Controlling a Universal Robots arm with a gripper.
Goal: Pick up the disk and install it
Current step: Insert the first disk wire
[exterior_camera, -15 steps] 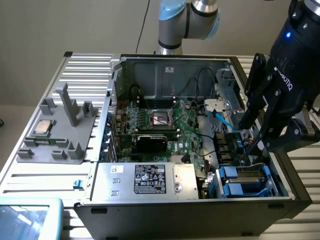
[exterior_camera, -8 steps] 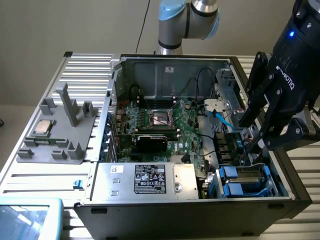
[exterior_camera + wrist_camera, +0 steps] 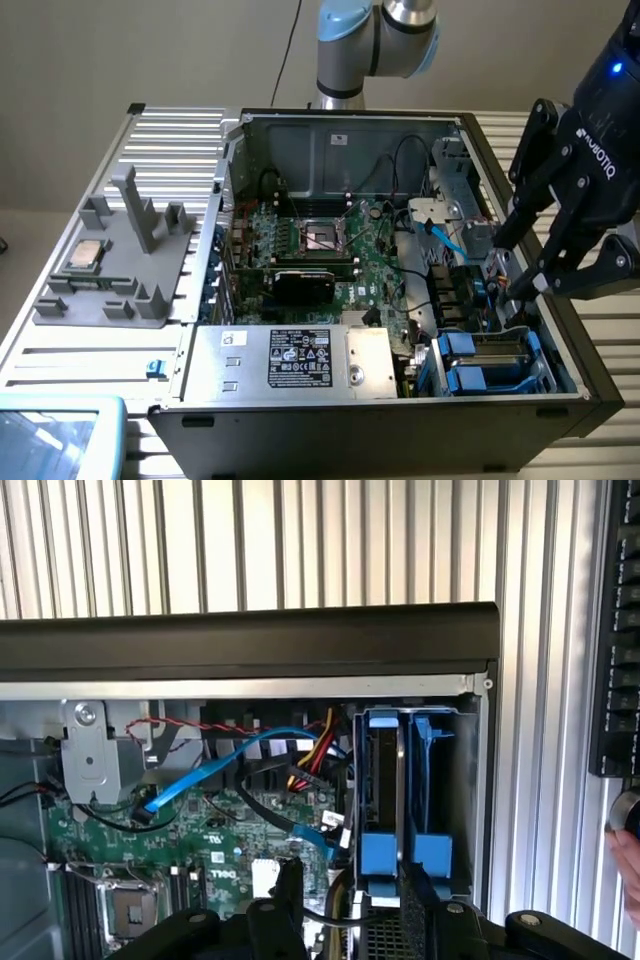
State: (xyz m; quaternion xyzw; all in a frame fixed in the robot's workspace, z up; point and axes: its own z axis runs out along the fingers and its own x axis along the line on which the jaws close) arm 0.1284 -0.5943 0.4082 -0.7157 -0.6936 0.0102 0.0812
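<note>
The jaws are seen spread apart with nothing pinched between them; in the exterior view their black fingers [image 3: 515, 225] are angled down into the open computer case [image 3: 340, 125] at the exterior view's right, with the tips just above the drive bay. The disk [image 3: 388, 780] is found seated on edge in that bay, framed by its bright blue carrier rails [image 3: 432, 780], in the corner of the case beside the black outer panel [image 3: 250, 635]. In the exterior view the same disk [image 3: 495, 350] is seen low in the case, at the exterior view's right of the silver power supply [image 3: 300, 360] with its black label. In the wrist view one dark fingertip is seen overlapping the blue tabs, but whether it touches them cannot be told, as the contact is hidden. A blue data cable [image 3: 210, 770] is looped over the green motherboard [image 3: 340, 250], on which the bare processor socket [image 3: 322, 237] is exposed. The case is laid on a ribbed metal table [image 3: 170, 140]. On the table, at the exterior view's left and close beside the case, a grey fixture [image 3: 110, 290] is set, and a small silver chip [image 3: 85, 257] is held on it.
</note>
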